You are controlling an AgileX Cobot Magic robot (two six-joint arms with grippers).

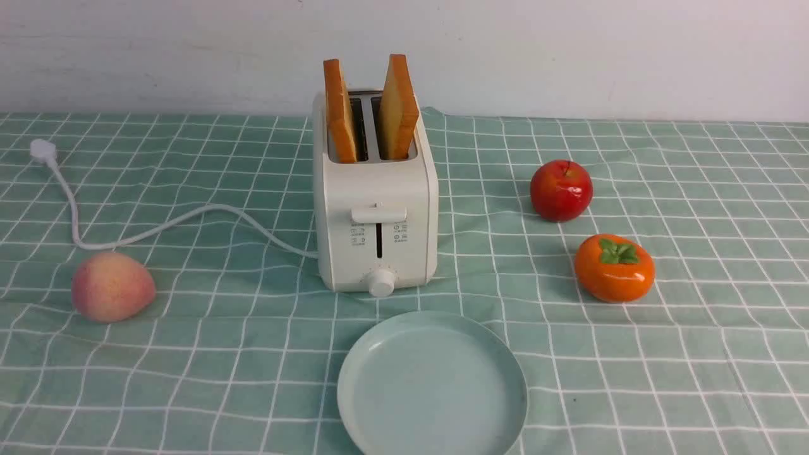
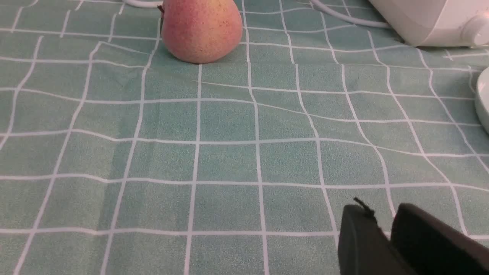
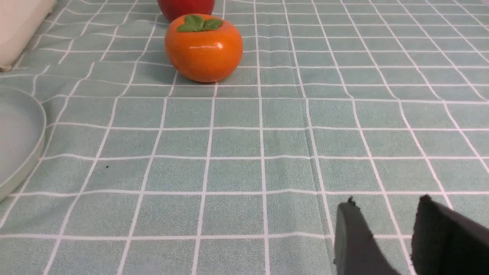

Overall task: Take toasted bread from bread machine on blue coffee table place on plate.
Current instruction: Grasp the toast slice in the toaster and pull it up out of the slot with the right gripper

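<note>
Two slices of toasted bread stand upright in the slots of the cream bread machine [image 1: 376, 208], one on the left [image 1: 340, 110] and one on the right [image 1: 398, 107]. The pale plate [image 1: 432, 385] lies bare in front of it on the blue coffee table [image 1: 189, 379]. Neither arm shows in the front view. My left gripper [image 2: 382, 210] hovers low over the cloth, its jaws a narrow gap apart with nothing between; the bread machine's corner [image 2: 428, 19] and the plate's rim [image 2: 483, 99] lie ahead. My right gripper [image 3: 386, 202] is open and empty, with the plate [image 3: 19, 133] off to one side.
A peach [image 1: 112, 286] lies left of the bread machine, near its white cord [image 1: 158, 227] and plug [image 1: 43, 150]. A red apple [image 1: 560, 189] and an orange persimmon [image 1: 614, 268] sit to the right. A white wall backs the table.
</note>
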